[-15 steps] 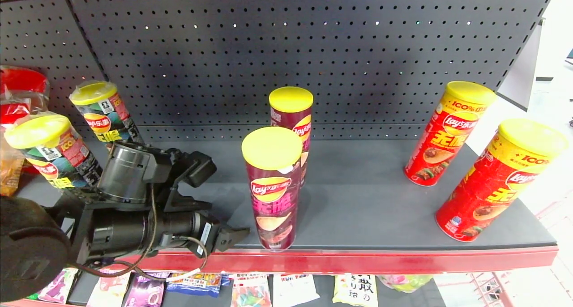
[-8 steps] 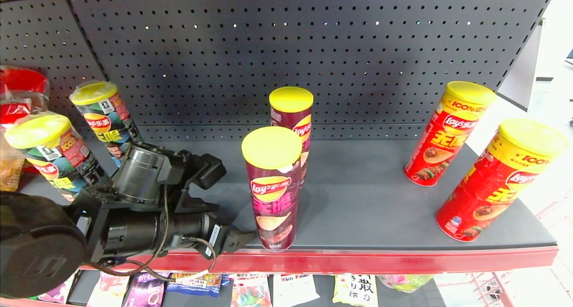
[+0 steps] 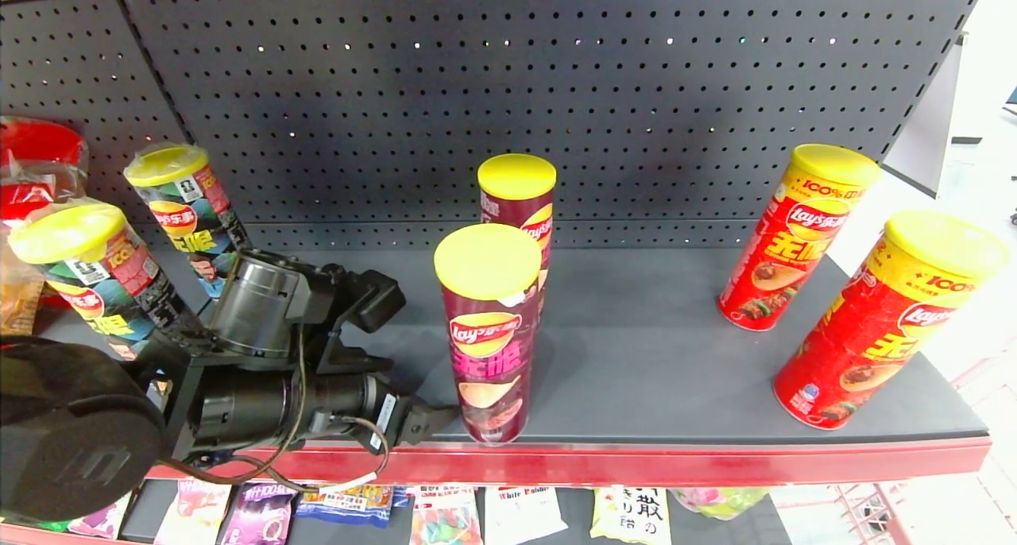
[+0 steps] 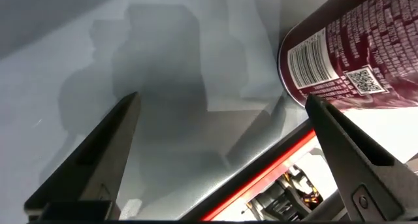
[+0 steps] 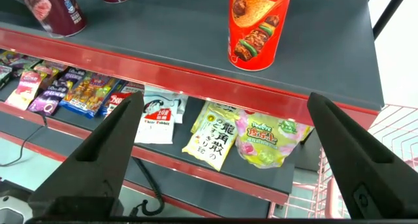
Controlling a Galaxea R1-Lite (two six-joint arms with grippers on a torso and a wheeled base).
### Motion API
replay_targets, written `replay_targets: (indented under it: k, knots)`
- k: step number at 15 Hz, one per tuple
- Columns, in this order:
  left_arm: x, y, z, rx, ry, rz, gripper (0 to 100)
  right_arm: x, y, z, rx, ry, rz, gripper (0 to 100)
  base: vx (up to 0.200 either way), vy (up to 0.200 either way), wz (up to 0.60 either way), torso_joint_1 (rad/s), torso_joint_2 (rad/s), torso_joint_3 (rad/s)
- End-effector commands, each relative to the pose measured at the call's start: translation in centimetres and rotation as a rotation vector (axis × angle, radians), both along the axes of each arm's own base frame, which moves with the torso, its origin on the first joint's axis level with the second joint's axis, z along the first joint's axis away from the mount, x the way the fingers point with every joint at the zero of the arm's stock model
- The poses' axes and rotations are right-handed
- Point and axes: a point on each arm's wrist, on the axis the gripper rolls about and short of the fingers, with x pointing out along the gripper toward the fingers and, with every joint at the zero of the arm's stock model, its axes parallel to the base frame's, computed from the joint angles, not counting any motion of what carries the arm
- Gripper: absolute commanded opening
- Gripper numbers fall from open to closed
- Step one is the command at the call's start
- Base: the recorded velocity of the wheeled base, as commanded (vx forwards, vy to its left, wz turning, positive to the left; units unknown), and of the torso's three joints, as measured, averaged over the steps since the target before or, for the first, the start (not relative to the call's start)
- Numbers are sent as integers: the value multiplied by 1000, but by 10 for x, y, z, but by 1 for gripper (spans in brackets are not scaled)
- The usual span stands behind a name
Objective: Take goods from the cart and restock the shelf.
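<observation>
A purple chip can [image 3: 486, 330] with a yellow lid stands upright at the front edge of the grey shelf [image 3: 651, 354]. A second purple can [image 3: 520, 191] stands right behind it. My left gripper [image 3: 425, 419] sits low at the shelf's red lip, just left of the front can's base. In the left wrist view the gripper [image 4: 223, 98] is open and the can's base [image 4: 346, 61] lies beside one fingertip, with nothing between the fingers. My right gripper [image 5: 225, 96] hangs open in front of the shelf, below a red can [image 5: 258, 25].
Two red cans [image 3: 794, 235] [image 3: 882, 322] stand at the shelf's right end, and two dark cans [image 3: 95, 267] [image 3: 187, 199] at the left. A pegboard wall [image 3: 508, 92] closes the back. Snack packets [image 5: 215, 136] lie on the lower shelf. Bare shelf lies between the purple and red cans.
My left gripper has slid right along the shelf's front edge up to the front purple can's base. That can has shifted a little to the right.
</observation>
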Motion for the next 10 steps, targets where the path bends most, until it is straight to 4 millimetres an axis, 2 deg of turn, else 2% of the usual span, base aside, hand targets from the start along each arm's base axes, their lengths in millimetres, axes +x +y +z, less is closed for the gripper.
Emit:
replay_targets:
  k: [1,10]
  knots:
    - [0,-1,0,-1,-1,-4,100,1,0,0,-1,4,1,100,0,0,0,0,0,0]
    - [1,-7,2,-5,-6,-17,100,-1,0,-2,0,-2,1,100,0,0,0,0,0,0]
